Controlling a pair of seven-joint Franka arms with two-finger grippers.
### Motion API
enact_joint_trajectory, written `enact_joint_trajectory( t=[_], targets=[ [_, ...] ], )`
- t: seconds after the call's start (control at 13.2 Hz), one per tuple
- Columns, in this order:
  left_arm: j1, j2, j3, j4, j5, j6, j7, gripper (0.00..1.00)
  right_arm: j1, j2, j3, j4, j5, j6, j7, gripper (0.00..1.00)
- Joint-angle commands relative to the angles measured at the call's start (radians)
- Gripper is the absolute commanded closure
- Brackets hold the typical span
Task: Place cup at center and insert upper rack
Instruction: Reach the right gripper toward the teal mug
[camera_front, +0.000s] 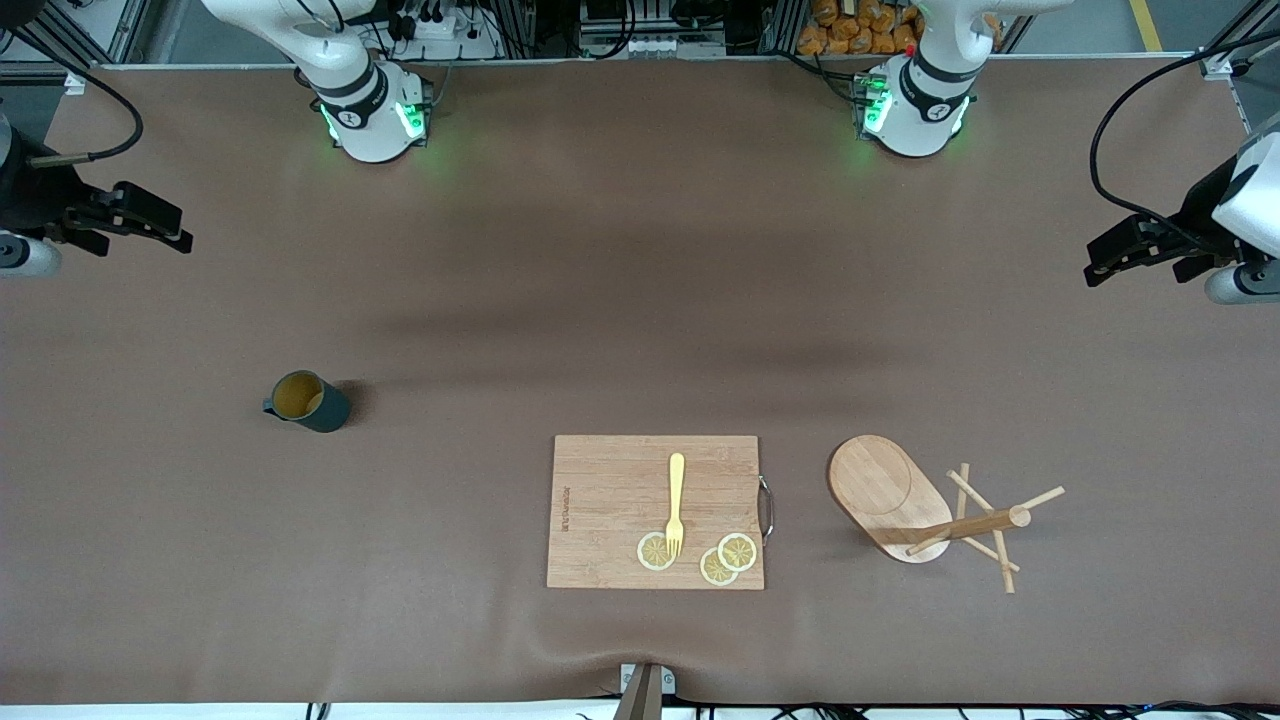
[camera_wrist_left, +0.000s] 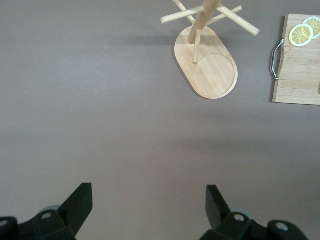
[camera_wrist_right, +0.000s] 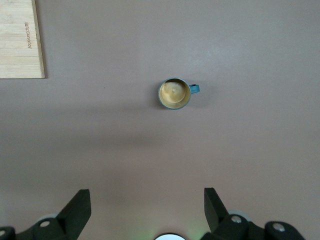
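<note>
The dark teal cup (camera_front: 305, 401) with a tan inside stands upright toward the right arm's end of the table, also in the right wrist view (camera_wrist_right: 174, 94). The bamboo upper rack (camera_front: 880, 488) stands on its oval base toward the left arm's end, its post and pegs (camera_front: 975, 523) rising from one end of that base; the left wrist view shows it too (camera_wrist_left: 207, 70). My right gripper (camera_front: 170, 232) hangs open and empty at the table's edge, well away from the cup (camera_wrist_right: 147, 202). My left gripper (camera_front: 1105, 262) is open and empty at the table's other end (camera_wrist_left: 149, 200).
A rectangular wooden cutting board (camera_front: 610, 500) with a metal handle lies between cup and rack, close to the front camera. A yellow fork (camera_front: 676, 503) and three lemon slices (camera_front: 737, 551) rest on it. Both arm bases (camera_front: 370, 110) stand along the table's back edge.
</note>
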Motion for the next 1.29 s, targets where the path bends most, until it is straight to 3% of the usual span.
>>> enact_joint_trajectory(
  t=[0.0, 0.45, 0.83, 1.21],
  targets=[
    [0.004, 0.001, -0.004, 0.012, -0.002, 0.002, -0.006, 0.00, -0.036, -0.015, 0.001, -0.014, 0.005, 0.003, 0.012, 0.00],
    [0.034, 0.004, -0.004, 0.012, -0.008, 0.000, 0.013, 0.00, -0.041, 0.013, -0.001, -0.028, 0.007, 0.051, 0.013, 0.00],
    [0.023, -0.011, -0.017, 0.012, -0.013, -0.023, 0.013, 0.00, -0.030, 0.177, 0.002, -0.151, 0.016, 0.351, 0.013, 0.00],
    [0.015, 0.001, -0.024, 0.007, -0.016, -0.029, 0.012, 0.00, 0.008, 0.359, 0.005, -0.148, 0.025, 0.473, 0.013, 0.00]
  ],
)
